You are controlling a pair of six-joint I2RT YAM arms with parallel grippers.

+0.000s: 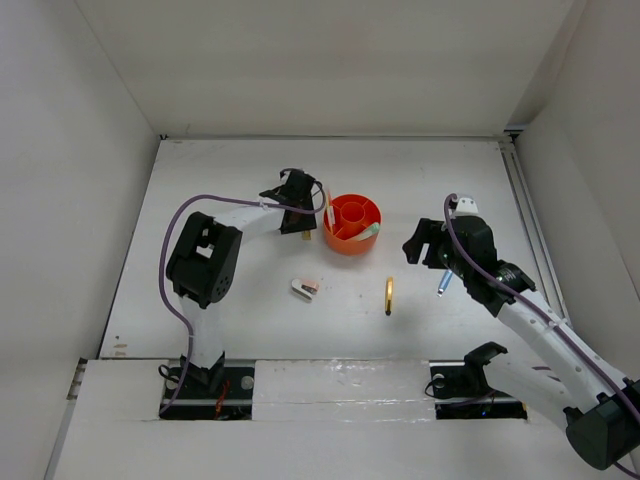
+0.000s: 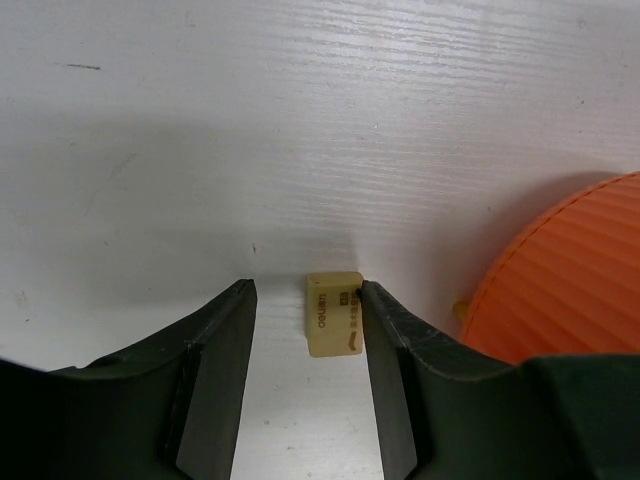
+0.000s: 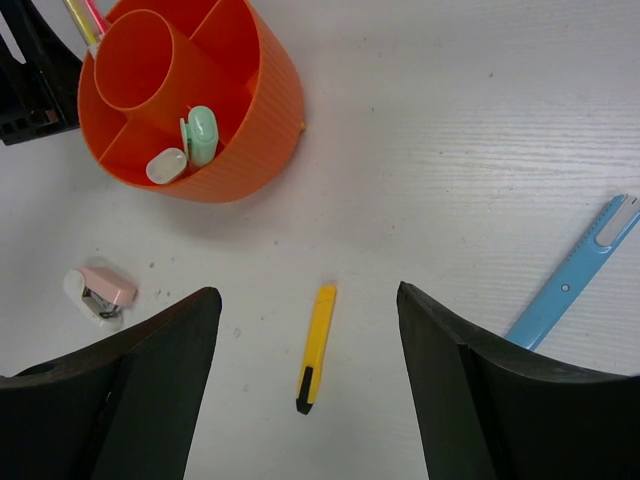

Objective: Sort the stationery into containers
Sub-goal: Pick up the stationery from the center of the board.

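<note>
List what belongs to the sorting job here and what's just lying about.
Job: orange organiser, tan eraser, pink stapler, yellow utility knife, blue pen, green marker already in the organiser.
Lying about: no loose clutter visible; only the arms' purple cables.

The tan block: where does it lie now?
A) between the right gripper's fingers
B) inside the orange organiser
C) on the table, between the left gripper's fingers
C: the tan block rests on the white table between the fingers of the open left gripper, outside the orange organiser.
</note>
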